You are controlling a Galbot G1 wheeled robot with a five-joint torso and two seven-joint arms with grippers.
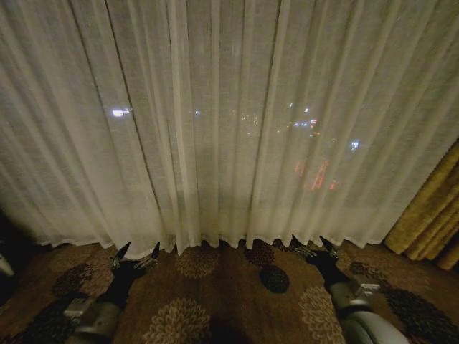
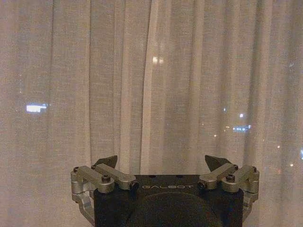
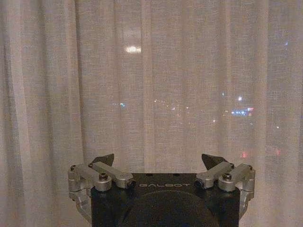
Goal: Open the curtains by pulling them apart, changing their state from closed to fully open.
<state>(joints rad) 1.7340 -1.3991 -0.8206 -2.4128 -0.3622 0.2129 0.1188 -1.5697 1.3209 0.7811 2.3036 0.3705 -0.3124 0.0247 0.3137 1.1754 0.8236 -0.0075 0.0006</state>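
Sheer off-white pleated floor-length curtains (image 1: 229,122) hang closed across the window, hem on the brown floral carpet (image 1: 215,301) | left tool (image 1: 136,254) and right tool (image 1: 314,246) well above the hem, fingers spread wide, holding nothing | best to pinch the overlapping centre edges, then draw outward evenly, toward the golden-yellow drape (image 1: 430,215).

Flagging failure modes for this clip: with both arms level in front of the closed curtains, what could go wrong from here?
The curtains are thin, so a pinch may slip or snag. Both the left gripper and right gripper, jaws open, sit well above the hem, where pulling might bunch fabric instead of sliding it.
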